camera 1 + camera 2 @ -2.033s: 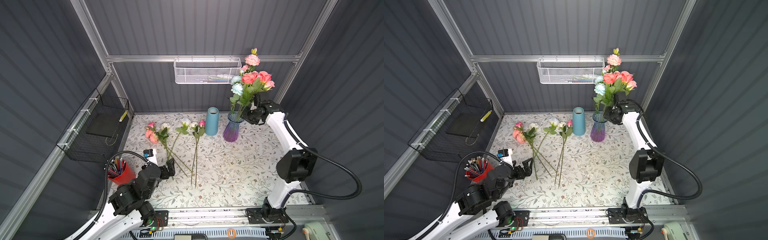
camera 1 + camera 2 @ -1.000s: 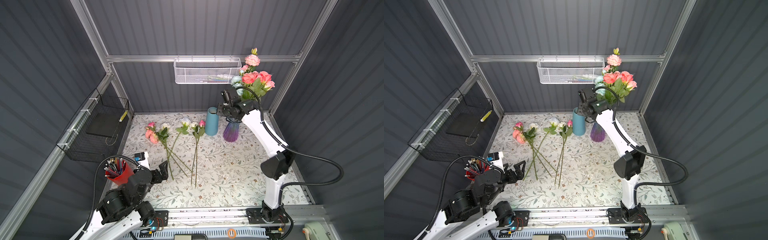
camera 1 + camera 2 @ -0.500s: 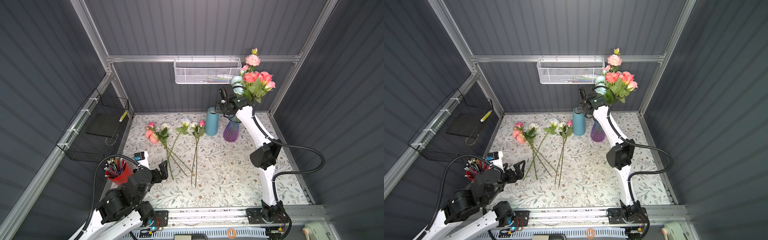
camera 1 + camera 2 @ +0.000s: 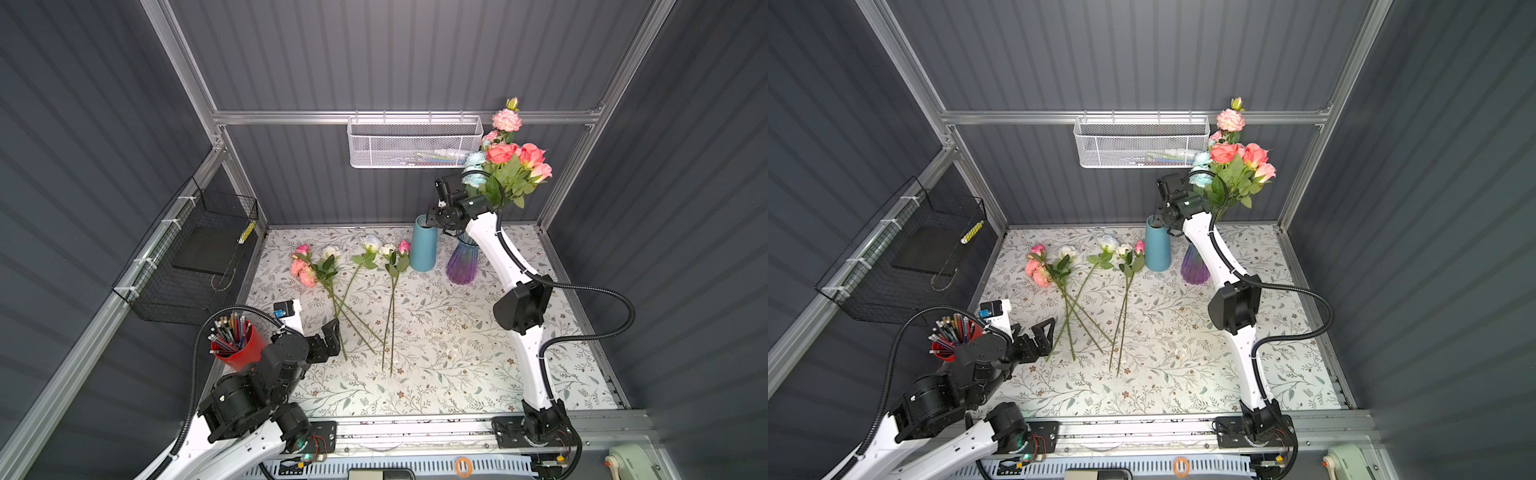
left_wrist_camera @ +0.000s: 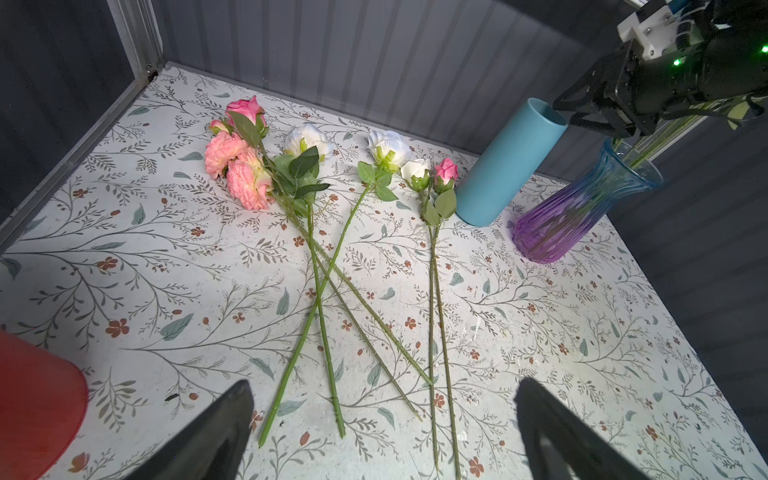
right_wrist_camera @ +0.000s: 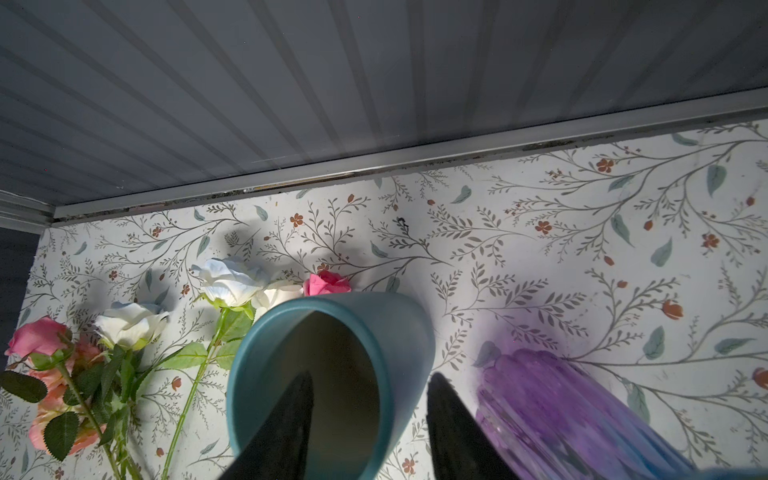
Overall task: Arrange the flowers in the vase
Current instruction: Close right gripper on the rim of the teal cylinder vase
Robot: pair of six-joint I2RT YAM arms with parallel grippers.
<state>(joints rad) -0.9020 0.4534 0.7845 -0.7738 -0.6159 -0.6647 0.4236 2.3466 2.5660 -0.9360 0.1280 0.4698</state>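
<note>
Now we find the right gripper [image 6: 370, 378] at the mouth of the tall teal matte cylinder vase [image 4: 424, 249], which stands upright near the back wall. Its jaws are parted and straddle the cylinder's rim. One finger [image 6: 286, 424] dips inside the mouth and stands clear of the inner wall, while the other hangs just outside, so nothing is clamped.

Just beside the cylinder, on the right arm's side, stands the fluted glass vase [image 4: 461, 266], purple at the foot and blue at the lip. It holds the bunched flowers [image 4: 503, 154], coral, pink and pale blue blooms with green leaves, which rise above the right arm's wrist.

On the cylinder's other side, the loose flowers [image 5: 307, 166] lie flat on the floral-patterned tabletop [image 4: 457, 353], long green stems pointing away from the back wall. A small pink bud [image 5: 446, 170] lies just beside the cylinder's foot, white roses come next, and the ruffled pink blooms [image 5: 245, 183] lie farthest from it. Several of the stems cross one another.

Well apart from the cylinder, we see the left gripper [image 5: 384, 386] high over the tabletop near the cut ends of those stems, jaws spread wide and holding nothing. A red plastic cup of pencils [image 4: 240, 351] stands close by the left arm.
</note>
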